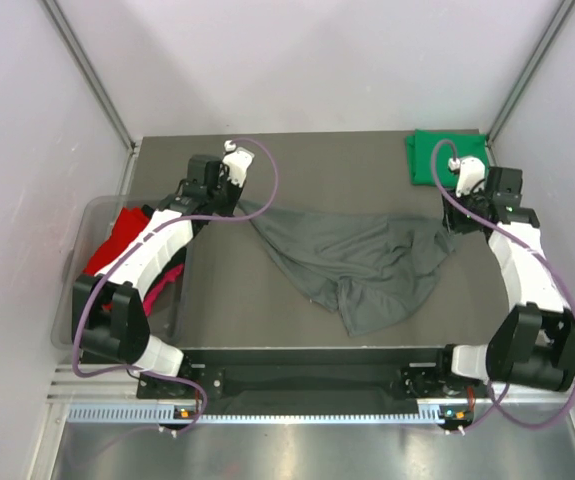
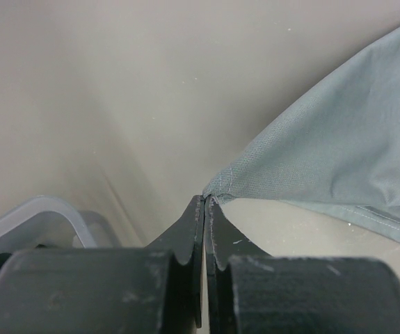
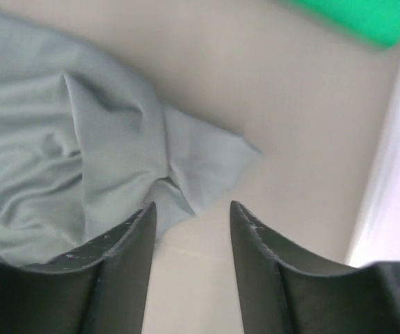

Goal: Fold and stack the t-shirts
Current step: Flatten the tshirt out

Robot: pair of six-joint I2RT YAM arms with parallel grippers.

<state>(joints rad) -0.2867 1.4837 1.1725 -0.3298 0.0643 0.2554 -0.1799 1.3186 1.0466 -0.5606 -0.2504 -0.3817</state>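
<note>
Grey shirt limp, light, drapes. Left gripper pinched on its 9 o'clock corner; right gripper parted, empty. Best hold: 3 o'clock corner.

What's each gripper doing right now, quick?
Left gripper: shut on a corner of the grey shirt.
Right gripper: open, holding nothing; the shirt's other end lies under its jaws.

Two robot arms, white shells over black joints: left arm at 8 o'clock, right arm at 4 o'clock. A thin purple cable loops loosely along each. The left claw and right claw have matte black fingers, lightly scuffed with pale flecks.
</note>
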